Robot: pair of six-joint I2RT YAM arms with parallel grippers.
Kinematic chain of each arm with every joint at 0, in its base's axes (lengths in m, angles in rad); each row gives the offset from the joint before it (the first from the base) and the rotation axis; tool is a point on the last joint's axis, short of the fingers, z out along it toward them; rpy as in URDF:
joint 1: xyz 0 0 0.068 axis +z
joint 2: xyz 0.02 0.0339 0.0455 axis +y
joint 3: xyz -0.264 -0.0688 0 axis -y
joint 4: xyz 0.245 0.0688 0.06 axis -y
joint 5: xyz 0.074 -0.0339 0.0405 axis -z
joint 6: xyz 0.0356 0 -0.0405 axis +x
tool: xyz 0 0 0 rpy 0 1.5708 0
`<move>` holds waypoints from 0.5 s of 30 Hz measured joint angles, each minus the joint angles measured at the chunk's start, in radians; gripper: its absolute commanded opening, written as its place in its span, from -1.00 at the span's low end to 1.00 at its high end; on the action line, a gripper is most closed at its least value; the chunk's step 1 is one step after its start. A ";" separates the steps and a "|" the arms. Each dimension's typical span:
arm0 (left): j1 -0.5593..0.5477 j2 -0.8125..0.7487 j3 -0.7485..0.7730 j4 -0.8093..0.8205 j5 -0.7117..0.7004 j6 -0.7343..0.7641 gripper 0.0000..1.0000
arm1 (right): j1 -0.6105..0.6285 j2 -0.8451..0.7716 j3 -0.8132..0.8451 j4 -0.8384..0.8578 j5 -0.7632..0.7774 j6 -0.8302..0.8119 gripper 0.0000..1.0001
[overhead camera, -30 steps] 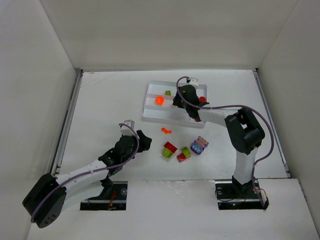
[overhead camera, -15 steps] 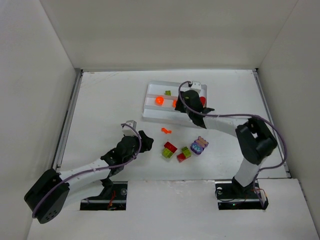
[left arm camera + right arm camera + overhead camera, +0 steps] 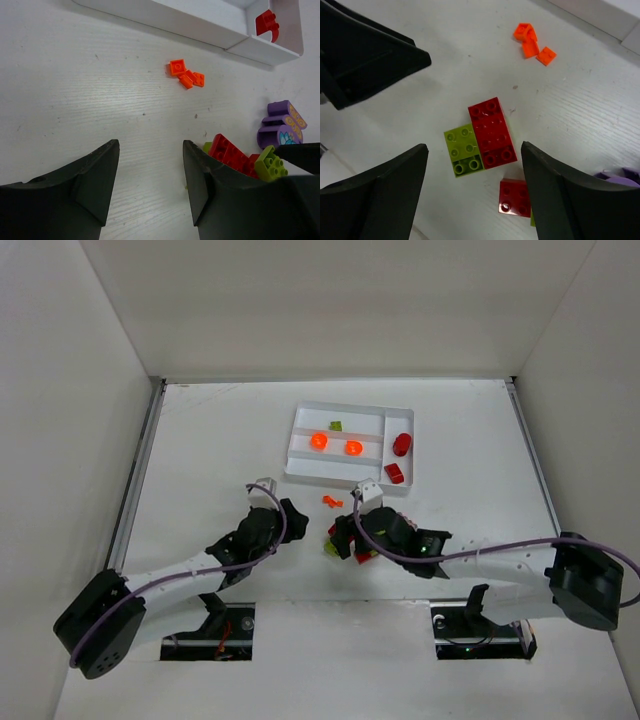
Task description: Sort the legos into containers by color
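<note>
The white tray (image 3: 300,462) at the back holds two orange pieces (image 3: 353,447), a lime one (image 3: 336,425) and two red ones (image 3: 394,473) in separate slots. Loose legos lie in front of it: an orange cluster (image 3: 332,501) (image 3: 186,77) (image 3: 532,42), a red brick (image 3: 492,131) (image 3: 230,152) beside a lime brick (image 3: 464,150), a small red square (image 3: 516,198) and a purple piece (image 3: 280,125). My right gripper (image 3: 474,150) (image 3: 342,536) hangs open right over the red and lime bricks. Just left of the pile, my left gripper (image 3: 150,170) (image 3: 288,520) is open over bare table.
The two grippers are close together, the left one (image 3: 365,55) showing in the right wrist view. White walls enclose the table on three sides. The tray's near wall (image 3: 200,22) stands behind the orange cluster.
My right arm swung from over the tray back to the loose pile, opening its jaws; a second orange piece now lies in the tray. The left arm barely shifted.
</note>
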State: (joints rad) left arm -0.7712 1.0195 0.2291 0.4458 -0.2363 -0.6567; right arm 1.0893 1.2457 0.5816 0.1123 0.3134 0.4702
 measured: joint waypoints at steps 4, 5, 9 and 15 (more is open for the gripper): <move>-0.006 -0.018 0.034 -0.047 0.002 -0.007 0.02 | -0.001 0.037 0.007 -0.027 0.004 -0.014 0.85; -0.007 -0.030 0.040 -0.061 0.003 -0.011 0.02 | -0.001 0.052 0.014 -0.034 0.004 -0.021 0.88; -0.001 -0.084 0.054 -0.137 0.023 -0.034 0.02 | -0.001 0.105 0.043 -0.042 0.003 -0.042 0.94; 0.020 -0.138 0.056 -0.228 0.038 -0.054 0.02 | 0.023 0.196 0.113 -0.056 -0.006 -0.091 1.00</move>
State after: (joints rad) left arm -0.7509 0.8814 0.2855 0.2180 -0.1986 -0.7109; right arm 1.1126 1.4422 0.6949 0.0563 0.3069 0.3790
